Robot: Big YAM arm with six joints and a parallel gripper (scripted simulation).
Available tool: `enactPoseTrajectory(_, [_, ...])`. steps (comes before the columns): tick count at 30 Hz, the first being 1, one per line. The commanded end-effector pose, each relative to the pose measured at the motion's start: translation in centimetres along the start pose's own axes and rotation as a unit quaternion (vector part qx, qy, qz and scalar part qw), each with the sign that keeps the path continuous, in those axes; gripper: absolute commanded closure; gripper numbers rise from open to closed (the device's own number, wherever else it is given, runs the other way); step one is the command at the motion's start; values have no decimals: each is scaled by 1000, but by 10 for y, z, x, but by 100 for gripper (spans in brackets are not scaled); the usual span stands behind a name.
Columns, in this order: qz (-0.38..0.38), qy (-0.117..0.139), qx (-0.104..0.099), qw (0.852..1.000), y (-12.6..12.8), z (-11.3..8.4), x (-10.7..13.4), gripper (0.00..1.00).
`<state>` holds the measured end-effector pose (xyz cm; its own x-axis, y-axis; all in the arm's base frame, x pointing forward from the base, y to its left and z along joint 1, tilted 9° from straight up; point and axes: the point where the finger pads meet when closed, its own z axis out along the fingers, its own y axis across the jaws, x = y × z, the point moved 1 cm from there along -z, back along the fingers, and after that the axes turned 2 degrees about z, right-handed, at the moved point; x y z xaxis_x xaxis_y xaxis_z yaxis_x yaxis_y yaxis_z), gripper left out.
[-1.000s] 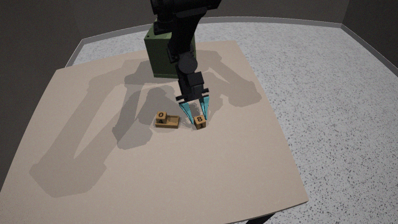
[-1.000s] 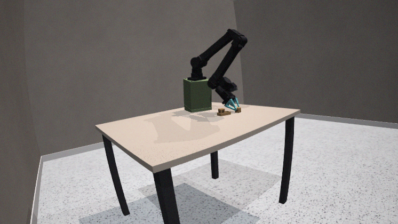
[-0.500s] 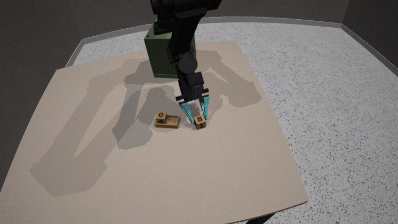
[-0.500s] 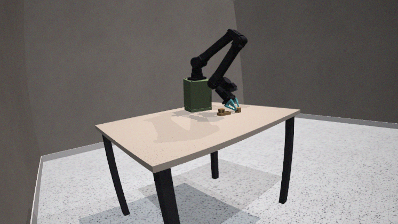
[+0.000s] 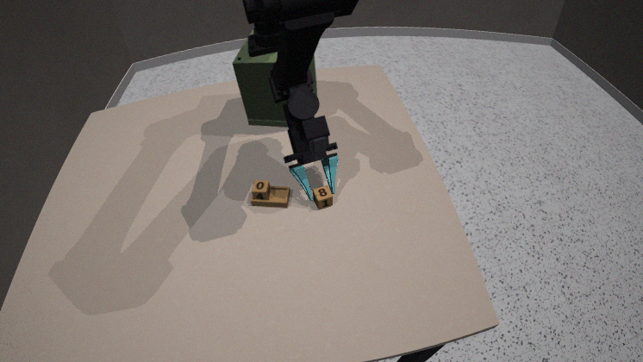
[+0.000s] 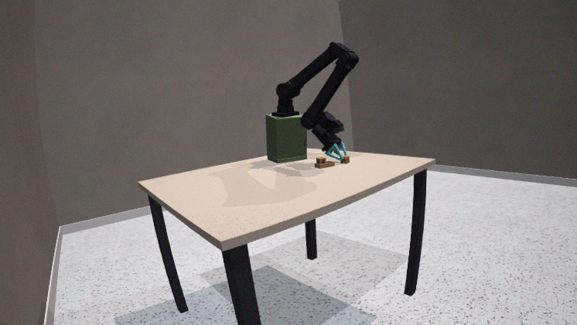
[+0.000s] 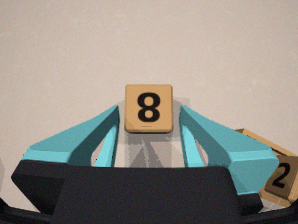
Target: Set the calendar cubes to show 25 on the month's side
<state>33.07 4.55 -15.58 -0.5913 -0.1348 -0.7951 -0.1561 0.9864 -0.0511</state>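
The loose cube (image 5: 322,197) (image 6: 345,159) (image 7: 149,108), 1 of the 2, sits flat on the counter (image 5: 315,278) (image 6: 282,181) (image 7: 65,45), outside the tray, with an 8 on its top face and a 1 on a side face. The tool (image 5: 321,196) (image 6: 344,158) (image 7: 149,112) is about 1/2 open, its 2 teal fingertips on either side of that cube, a narrow gap showing at each side in the wrist view; it has hold of nothing. Near the cube lies the wooden tray (image 5: 270,203) (image 6: 325,165) (image 7: 287,201), flat on the counter. The other cube (image 5: 260,190) (image 6: 320,160) (image 7: 281,176) stands in 1 end of it, a 0 on top; the wrist view shows a 2 on 1 of its sides. The other end of the tray has no cube. Beyond them, the black arm (image 5: 299,53) (image 6: 332,87) stands on a green block (image 5: 265,94) (image 6: 287,139).
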Motion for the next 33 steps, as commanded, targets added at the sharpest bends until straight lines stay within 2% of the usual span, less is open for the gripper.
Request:
enactPoseTrajectory(1, [-1,-4,3,1000,-3,-2,0,53])
enactPoseTrajectory(11, [-1,-4,3,1000,-3,-2,0,53])
enactPoseTrajectory(12, [-1,-4,3,1000,-3,-2,0,72])
enactPoseTrajectory(33, [-1,-4,3,1000,-3,-2,0,72])
